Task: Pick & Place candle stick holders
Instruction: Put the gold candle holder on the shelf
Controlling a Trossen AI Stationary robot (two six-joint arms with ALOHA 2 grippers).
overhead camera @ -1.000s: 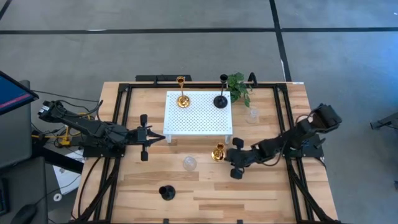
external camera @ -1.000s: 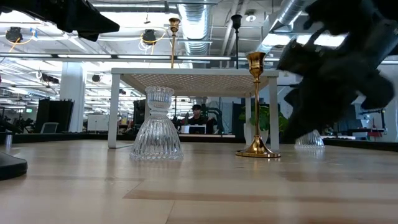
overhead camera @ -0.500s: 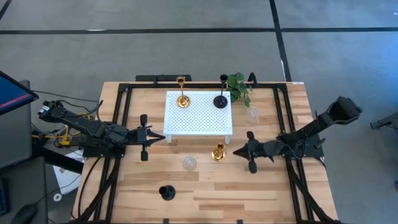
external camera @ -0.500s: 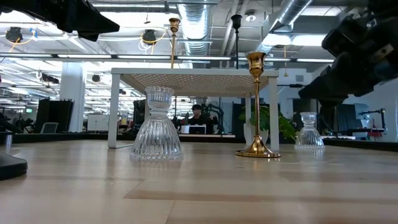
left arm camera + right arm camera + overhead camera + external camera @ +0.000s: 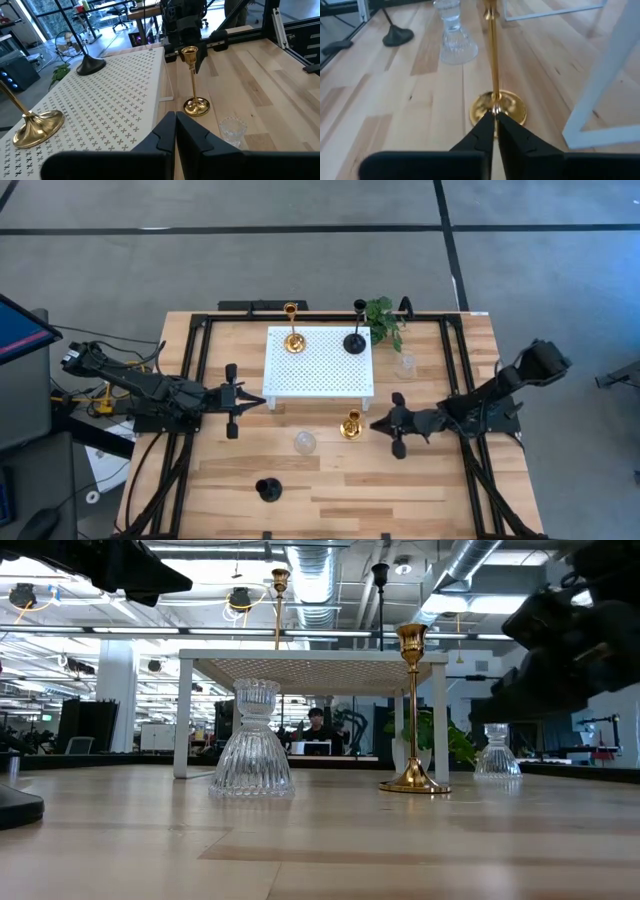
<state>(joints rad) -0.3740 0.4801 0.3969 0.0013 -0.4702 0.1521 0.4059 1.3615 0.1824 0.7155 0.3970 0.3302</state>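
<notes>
A tall gold candle stick holder (image 5: 350,425) stands on its round base on the table, just in front of the white perforated stand (image 5: 320,370). My right gripper (image 5: 373,423) is shut and points at the holder's stem from the table's right; its tips (image 5: 495,116) stop just short of the holder's base (image 5: 507,107). A second gold holder (image 5: 293,340) and a tall black one (image 5: 355,340) stand on the stand. A squat clear glass holder (image 5: 304,442), a tall black one (image 5: 268,490) and a small glass one (image 5: 406,363) stand on the table. My left gripper (image 5: 264,399) waits shut beside the stand's left edge.
A small green plant (image 5: 383,320) stands at the stand's far right corner. Bare wood lies along the table's near edge, right of the black holder on the table. Dark frame rails (image 5: 195,380) run along both sides of the table.
My right gripper has drawn back from the gold holder toward the table's right edge and lifted its fingers, then crept a little back toward the holder. The gold holder stands where it was.
</notes>
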